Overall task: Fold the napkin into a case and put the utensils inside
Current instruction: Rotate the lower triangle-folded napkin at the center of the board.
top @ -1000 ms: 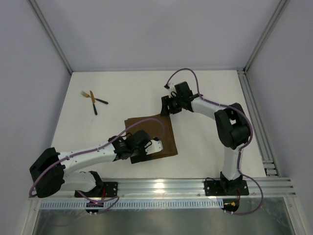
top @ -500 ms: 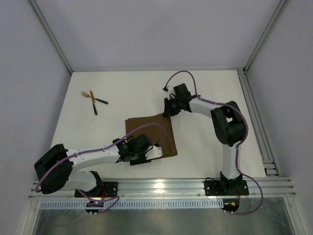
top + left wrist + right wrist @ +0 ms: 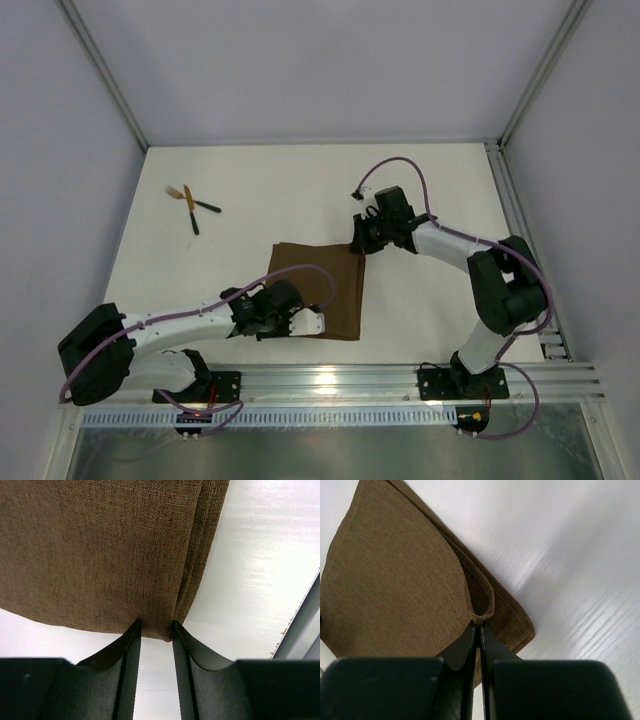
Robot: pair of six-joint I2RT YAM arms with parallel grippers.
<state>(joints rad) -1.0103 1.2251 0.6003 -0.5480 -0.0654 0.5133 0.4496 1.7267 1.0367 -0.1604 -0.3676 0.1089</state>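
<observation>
Utensils [image 3: 191, 205] lie far left on the table [image 3: 250, 170]; the left gripper [image 3: 156, 624], jaws part-open, straddles the folded napkin's [image 3: 330, 280] near edge, grip uncertain; the right gripper [image 3: 477, 622], jaws shut, pinches a raised layer at its far right corner.

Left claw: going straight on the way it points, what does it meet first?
The napkin: its near corner already sits between the tips of the left claw, so going on would run into cloth at once. Whether they touch it yet is unclear.
</observation>
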